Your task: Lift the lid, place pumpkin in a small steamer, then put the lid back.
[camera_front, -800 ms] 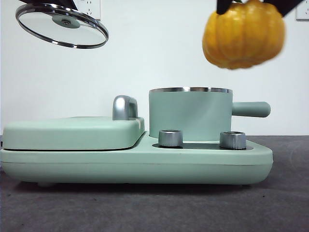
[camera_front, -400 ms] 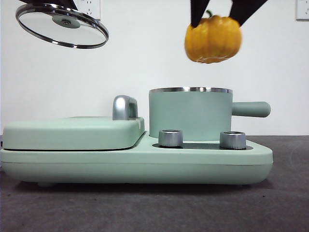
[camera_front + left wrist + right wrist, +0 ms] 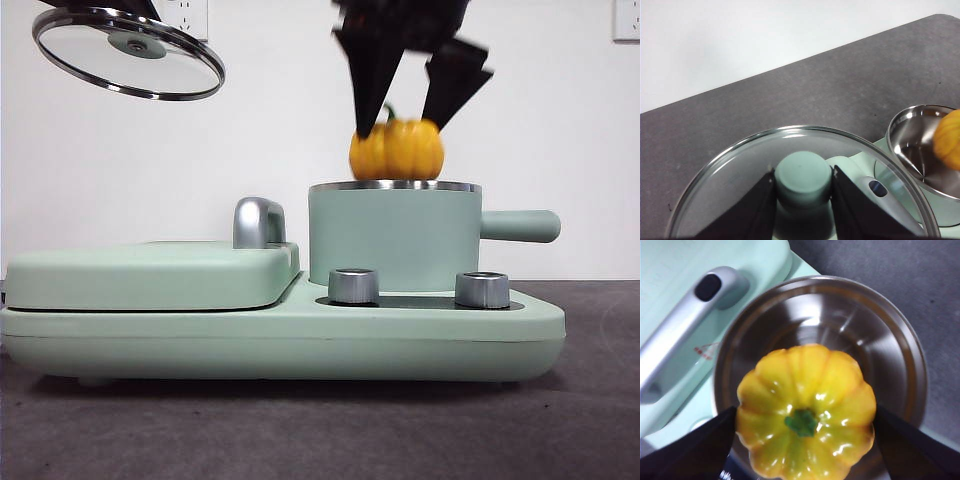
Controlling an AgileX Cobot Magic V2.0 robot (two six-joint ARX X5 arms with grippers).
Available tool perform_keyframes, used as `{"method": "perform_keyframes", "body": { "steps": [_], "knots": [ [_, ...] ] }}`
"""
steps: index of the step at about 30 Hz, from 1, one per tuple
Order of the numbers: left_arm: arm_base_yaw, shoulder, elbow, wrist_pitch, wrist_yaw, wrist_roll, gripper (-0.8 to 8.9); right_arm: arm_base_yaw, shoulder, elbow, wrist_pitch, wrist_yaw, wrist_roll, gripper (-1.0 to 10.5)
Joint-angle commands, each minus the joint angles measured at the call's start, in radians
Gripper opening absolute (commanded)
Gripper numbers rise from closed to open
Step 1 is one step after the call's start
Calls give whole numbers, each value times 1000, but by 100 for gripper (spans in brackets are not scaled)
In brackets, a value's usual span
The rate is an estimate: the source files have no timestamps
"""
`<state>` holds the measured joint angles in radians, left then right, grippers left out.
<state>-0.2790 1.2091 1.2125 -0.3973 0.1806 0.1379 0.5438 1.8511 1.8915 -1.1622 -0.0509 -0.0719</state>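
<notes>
My right gripper (image 3: 405, 125) is shut on the yellow-orange pumpkin (image 3: 396, 150), holding it just above the steel rim of the mint-green small steamer (image 3: 395, 238). From the right wrist, the pumpkin (image 3: 806, 437) hangs over the shiny open bowl of the small steamer (image 3: 880, 340), a black finger (image 3: 700, 445) at each flank. High at the left, the glass lid (image 3: 128, 55) is tilted in the air. My left gripper (image 3: 804, 192) is shut on the mint-green knob of the lid (image 3: 730, 175).
The steamer stands on a wide mint-green appliance base (image 3: 280, 335) with two silver knobs (image 3: 353, 285). Left of the pot lies a flat mint-green cover (image 3: 150, 272) with a chrome handle (image 3: 258, 222). Dark grey table (image 3: 300, 430) lies in front.
The right gripper has carried the pumpkin leftward and away from the camera to just over the steamer's rim. The lid has stayed where it was.
</notes>
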Motion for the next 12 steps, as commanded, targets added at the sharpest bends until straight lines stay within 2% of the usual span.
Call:
{"method": "perform_keyframes", "body": {
  "steps": [1, 12],
  "knots": [
    [-2, -1, 24, 31, 3, 7, 15, 3, 40, 29, 26, 3, -24, 377],
    [-2, -1, 24, 53, 3, 7, 15, 2, 140, 29, 82, 5, -42, 377]
  ]
}}
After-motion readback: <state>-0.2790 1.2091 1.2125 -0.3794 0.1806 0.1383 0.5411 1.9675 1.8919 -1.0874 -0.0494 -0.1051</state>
